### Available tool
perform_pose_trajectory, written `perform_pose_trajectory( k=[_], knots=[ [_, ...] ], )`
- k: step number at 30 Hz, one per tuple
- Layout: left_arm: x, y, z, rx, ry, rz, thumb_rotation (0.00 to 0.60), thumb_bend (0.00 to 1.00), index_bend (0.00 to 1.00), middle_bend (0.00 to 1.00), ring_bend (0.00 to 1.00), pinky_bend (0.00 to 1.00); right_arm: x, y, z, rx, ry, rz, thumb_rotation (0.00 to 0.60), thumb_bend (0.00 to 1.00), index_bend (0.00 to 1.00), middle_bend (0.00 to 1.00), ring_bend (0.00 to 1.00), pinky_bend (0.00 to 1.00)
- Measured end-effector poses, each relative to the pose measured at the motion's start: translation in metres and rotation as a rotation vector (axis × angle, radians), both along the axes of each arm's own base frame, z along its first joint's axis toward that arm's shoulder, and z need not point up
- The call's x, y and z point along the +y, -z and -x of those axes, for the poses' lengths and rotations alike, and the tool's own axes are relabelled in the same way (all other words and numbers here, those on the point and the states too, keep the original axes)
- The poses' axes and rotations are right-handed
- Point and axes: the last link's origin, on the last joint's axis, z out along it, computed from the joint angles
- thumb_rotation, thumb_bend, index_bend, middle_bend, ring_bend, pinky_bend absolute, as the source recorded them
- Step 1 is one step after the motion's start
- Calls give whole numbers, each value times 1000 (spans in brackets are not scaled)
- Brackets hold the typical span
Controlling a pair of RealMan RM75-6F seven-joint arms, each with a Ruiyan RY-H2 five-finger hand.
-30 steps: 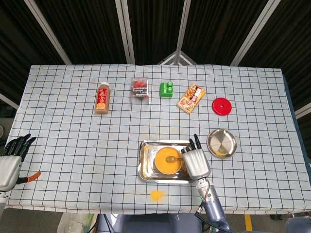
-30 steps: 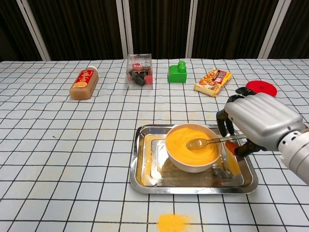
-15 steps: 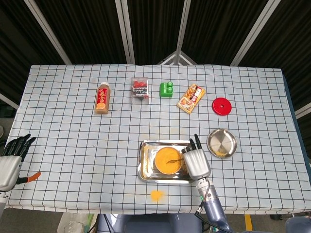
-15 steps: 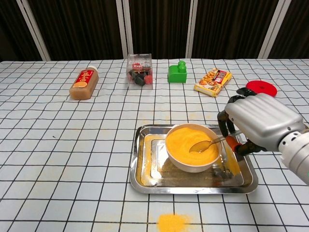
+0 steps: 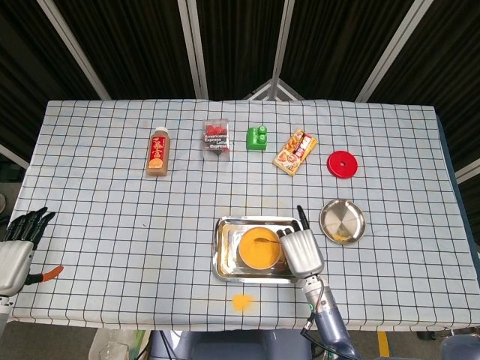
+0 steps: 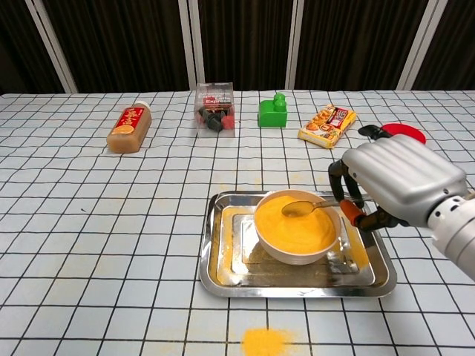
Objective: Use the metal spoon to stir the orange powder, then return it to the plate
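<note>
Right hand [image 6: 397, 182] pinching the handle of the metal spoon [image 6: 300, 208], whose scoop lies on the orange powder [image 6: 295, 222] in the white bowl [image 6: 276, 248]. Bowl seated in a steel tray [image 6: 219, 267] on the checked table [image 6: 111, 222]. Round metal plate [image 5: 342, 221] just right of the tray, apart from it. Left hand [image 5: 16, 247] at the table's left edge, fingers spread, holding nothing. Spilled powder patch [image 6: 266, 341] in front of the tray.

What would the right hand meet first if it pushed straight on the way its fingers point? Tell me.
Going by the head view, the right hand points up the table, away from the robot. The cloth just ahead looks bare; the snack packet lies roughly in that line, though depth is unclear.
</note>
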Motion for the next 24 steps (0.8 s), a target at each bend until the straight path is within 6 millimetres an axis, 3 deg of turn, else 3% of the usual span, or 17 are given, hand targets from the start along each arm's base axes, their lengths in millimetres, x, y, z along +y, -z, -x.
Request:
perform_pose_trajectory(
  k=[7, 24],
  knots=[
    [0, 0, 0, -3, -2, 0, 600, 0, 0, 0, 0, 0, 0, -3, -1, -3, -22, 8, 600, 731, 907, 761, 448, 0],
    [-1, -1, -1, -11, 0, -7, 600, 0, 0, 0, 0, 0, 6, -10, -2, 89, -110, 51, 600, 746, 931, 785, 467, 0]
  ],
)
